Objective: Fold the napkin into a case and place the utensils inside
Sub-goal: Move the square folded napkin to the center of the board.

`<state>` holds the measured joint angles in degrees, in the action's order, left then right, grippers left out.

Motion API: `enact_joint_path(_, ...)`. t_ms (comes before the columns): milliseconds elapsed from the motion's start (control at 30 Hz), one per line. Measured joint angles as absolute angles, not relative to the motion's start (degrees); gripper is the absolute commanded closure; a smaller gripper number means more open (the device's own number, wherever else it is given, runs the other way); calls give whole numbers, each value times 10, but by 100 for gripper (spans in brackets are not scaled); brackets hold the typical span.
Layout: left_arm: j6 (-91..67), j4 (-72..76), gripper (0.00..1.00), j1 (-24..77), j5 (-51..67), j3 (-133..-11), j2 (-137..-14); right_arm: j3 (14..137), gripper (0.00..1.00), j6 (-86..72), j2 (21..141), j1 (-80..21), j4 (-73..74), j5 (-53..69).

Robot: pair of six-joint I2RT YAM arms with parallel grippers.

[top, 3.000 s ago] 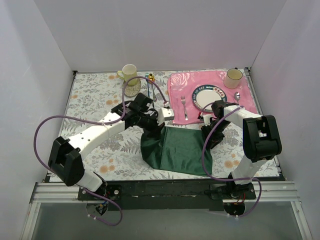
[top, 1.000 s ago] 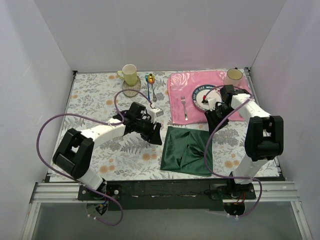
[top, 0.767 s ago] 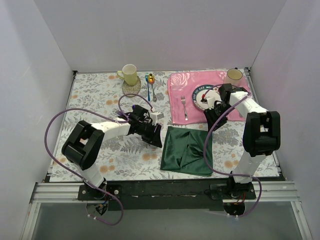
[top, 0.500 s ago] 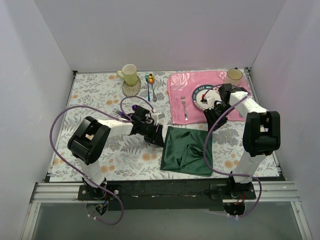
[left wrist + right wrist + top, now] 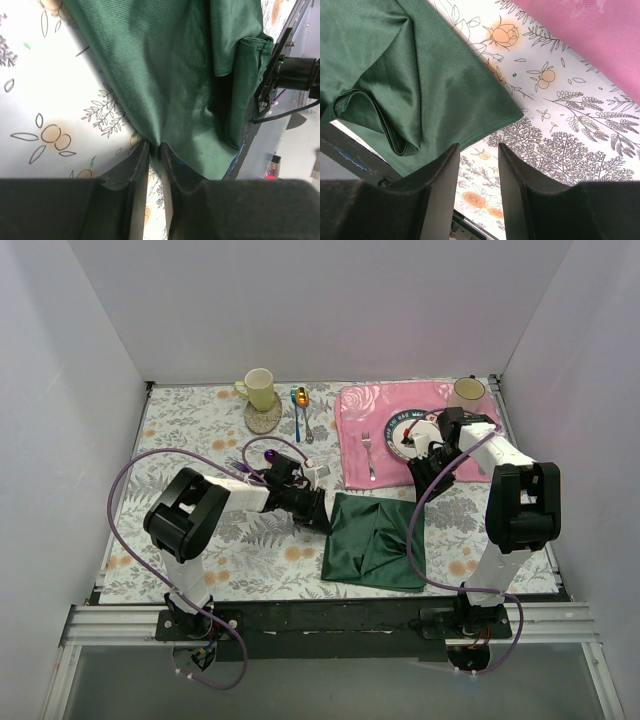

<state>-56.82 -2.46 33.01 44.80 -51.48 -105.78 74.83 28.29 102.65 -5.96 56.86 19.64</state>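
The dark green napkin (image 5: 375, 540) lies folded and rumpled on the floral table, near the front. Its right side is doubled into a thick fold (image 5: 245, 90). My left gripper (image 5: 318, 508) is low at the cloth's upper left edge. In the left wrist view its tips (image 5: 155, 147) are shut on a small bunched pinch of the napkin (image 5: 165, 75). My right gripper (image 5: 425, 472) hovers open over bare table just off the napkin's corner (image 5: 505, 112), holding nothing (image 5: 477, 150). Of the purple utensils only two purple parts peek out behind the left arm.
A pink rose placemat (image 5: 360, 430) at the back right carries a plate (image 5: 405, 430), a silver fork (image 5: 369, 455) and a cup (image 5: 466, 392). A yellow mug (image 5: 259, 388) and blue and gold spoons (image 5: 298, 405) sit at the back. The table's front edge (image 5: 350, 150) is close to the napkin.
The napkin, earlier spread wider to the left, now lies folded narrower. My left gripper came down to its edge, nearly shut on the cloth. The right gripper has hardly moved over the last second.
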Motion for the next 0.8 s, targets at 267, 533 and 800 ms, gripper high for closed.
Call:
enact_joint_path(267,-558,-39,100,330,448,-507,-1057,748,55,282,1027,-60,569,197)
enact_joint_path(533,-389,-202,100,316,412,-517,-1009,736,55,283,1027,-60,566,206)
enact_joint_path(800,-100,-392,100,217,322,-599,-1010,722,55,285,1027,-60,567,231)
